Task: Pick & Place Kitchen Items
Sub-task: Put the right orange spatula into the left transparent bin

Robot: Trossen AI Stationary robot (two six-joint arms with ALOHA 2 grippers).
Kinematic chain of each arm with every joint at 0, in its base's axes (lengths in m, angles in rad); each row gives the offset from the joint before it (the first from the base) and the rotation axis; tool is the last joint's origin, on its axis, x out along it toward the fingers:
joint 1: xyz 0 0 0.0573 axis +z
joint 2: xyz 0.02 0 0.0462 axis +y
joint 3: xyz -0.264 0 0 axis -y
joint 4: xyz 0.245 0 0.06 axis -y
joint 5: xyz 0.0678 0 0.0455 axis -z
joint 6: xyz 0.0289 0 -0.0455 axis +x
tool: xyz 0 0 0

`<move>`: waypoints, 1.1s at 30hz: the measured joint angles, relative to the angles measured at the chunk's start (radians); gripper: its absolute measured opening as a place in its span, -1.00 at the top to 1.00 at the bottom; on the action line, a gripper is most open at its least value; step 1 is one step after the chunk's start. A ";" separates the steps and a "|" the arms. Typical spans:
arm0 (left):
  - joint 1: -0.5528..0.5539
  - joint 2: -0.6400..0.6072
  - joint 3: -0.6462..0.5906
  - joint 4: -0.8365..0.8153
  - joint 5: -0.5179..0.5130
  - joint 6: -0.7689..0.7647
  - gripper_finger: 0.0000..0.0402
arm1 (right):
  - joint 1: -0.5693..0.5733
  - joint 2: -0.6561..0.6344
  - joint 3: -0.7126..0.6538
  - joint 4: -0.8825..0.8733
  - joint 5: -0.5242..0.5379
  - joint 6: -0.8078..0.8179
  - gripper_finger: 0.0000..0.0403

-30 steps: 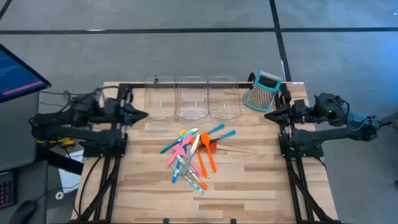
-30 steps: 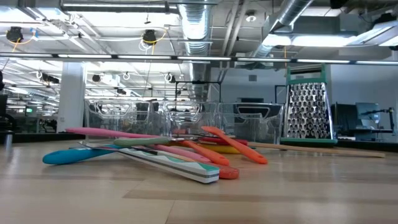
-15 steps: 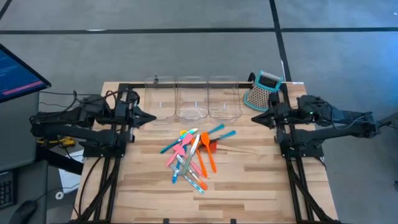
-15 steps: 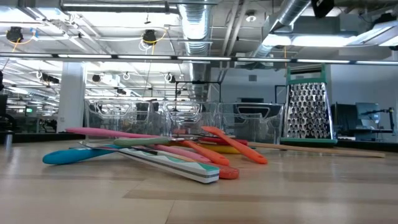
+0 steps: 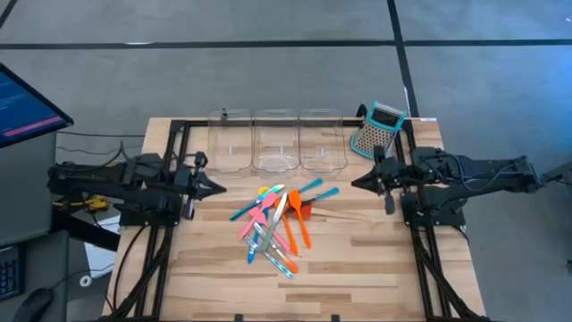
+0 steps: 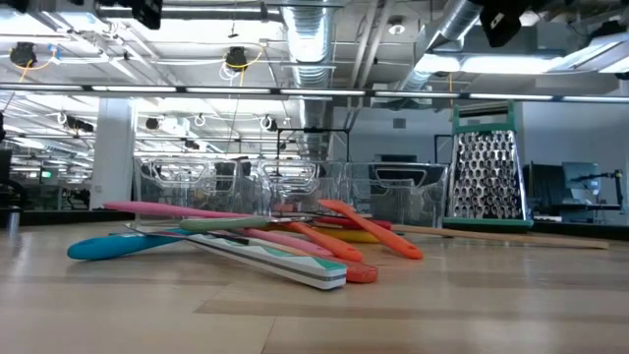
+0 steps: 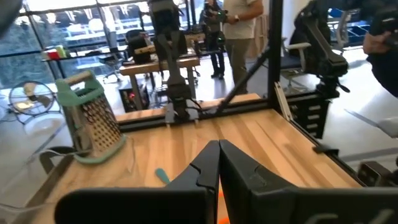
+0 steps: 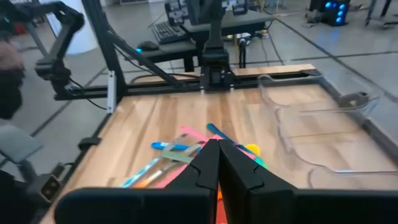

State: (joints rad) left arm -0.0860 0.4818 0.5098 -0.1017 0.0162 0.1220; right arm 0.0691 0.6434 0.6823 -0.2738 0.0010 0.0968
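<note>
Hovering at opposite table edges, both grippers were pinched fully shut with nothing in them. Left gripper (image 5: 217,187) pointed inward from the left side, above the wood; right gripper (image 5: 356,182) pointed inward from the right, tips facing the left one across the table (image 5: 357,259). Kitchen items (image 5: 279,224) sat in a loose crossed pile between the two tips, a bit nearer the front than either, touching neither gripper. Orange spatula (image 5: 298,219) lay on the right gripper's side of the pile, pink spoon (image 5: 256,215) on the left gripper's side, teal spoon (image 6: 118,246) at the low view's left end. Three clear bins (image 5: 277,140) stood in a row beyond the pile. Box grater (image 5: 377,130) stood upright just behind the right gripper, near the back corner.
</note>
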 joint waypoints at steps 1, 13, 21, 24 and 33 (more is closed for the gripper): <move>-0.006 -0.008 -0.016 0.001 0.000 -0.007 0.99 | 0.008 0.000 0.000 0.001 0.000 0.011 0.99; -0.031 -0.024 -0.104 0.079 0.000 -0.059 0.99 | 0.106 0.151 0.000 0.058 0.113 0.097 0.99; -0.031 -0.024 -0.104 0.089 0.000 -0.059 0.99 | 0.156 0.256 0.000 0.172 0.113 0.122 0.99; -0.031 -0.023 -0.104 0.089 0.000 -0.059 0.99 | 0.168 0.284 0.000 0.218 0.119 0.123 1.00; -0.031 -0.023 -0.104 0.089 0.000 -0.060 0.99 | 0.187 0.328 0.000 0.252 0.211 0.178 0.99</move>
State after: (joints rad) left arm -0.1169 0.4587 0.4061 -0.0132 0.0162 0.0621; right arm 0.2562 0.9718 0.6820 -0.0213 0.2123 0.2747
